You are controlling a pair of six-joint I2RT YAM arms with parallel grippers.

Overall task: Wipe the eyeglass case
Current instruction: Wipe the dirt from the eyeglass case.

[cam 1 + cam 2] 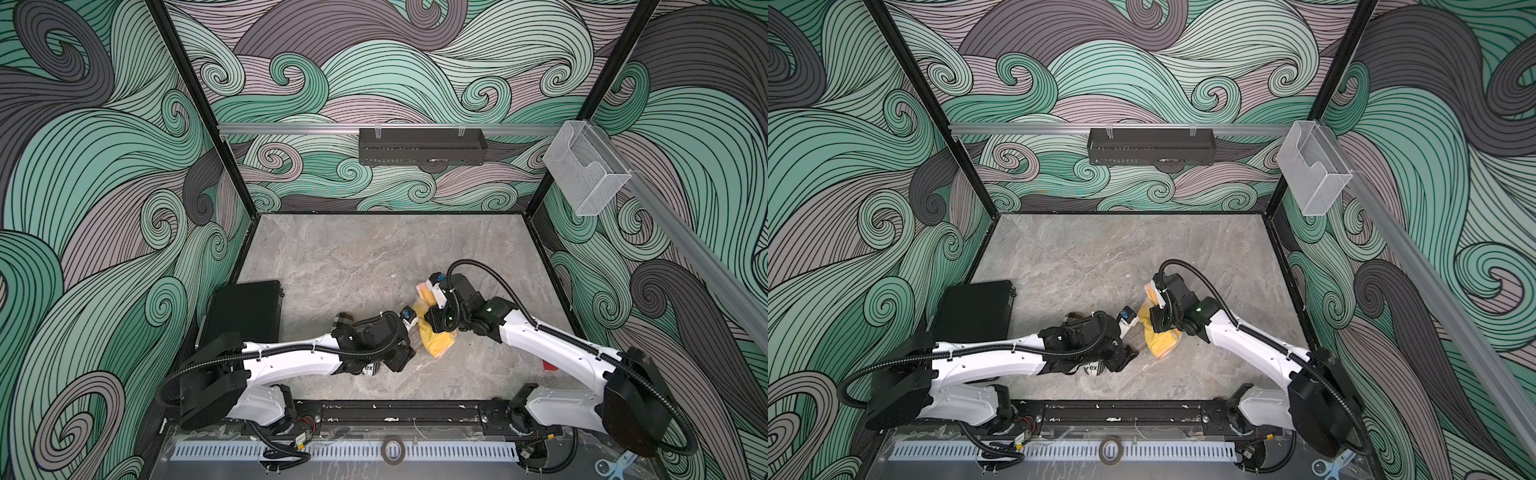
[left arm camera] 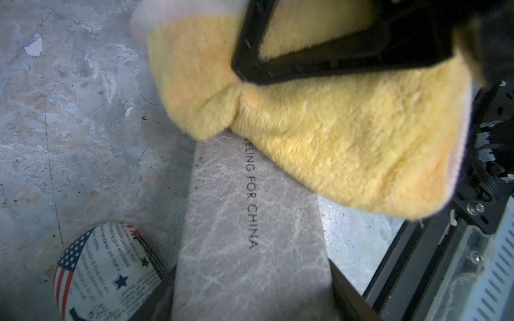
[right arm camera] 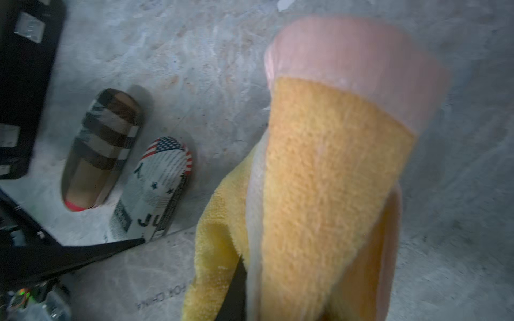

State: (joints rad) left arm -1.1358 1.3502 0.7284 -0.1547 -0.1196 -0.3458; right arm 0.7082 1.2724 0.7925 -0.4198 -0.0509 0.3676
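The grey eyeglass case [image 2: 244,222] sits clamped across its width in the left pincer [image 2: 251,294], jaws part open around it; its long axis runs straight out from them over the worktop [image 2: 69,125], lettered face up, far end under the yellow cloth [image 2: 319,125] that the closed right pincer [image 2: 250,66] pinches

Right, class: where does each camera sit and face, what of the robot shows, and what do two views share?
Top views: high in front, looking down at the table; left arm and right arm show.
Left wrist: on its arm, facing along the grey case; left gripper grips it.
Right wrist: on its arm, facing the yellow cloth in the right gripper.
Both wrist views share the flag-print case.
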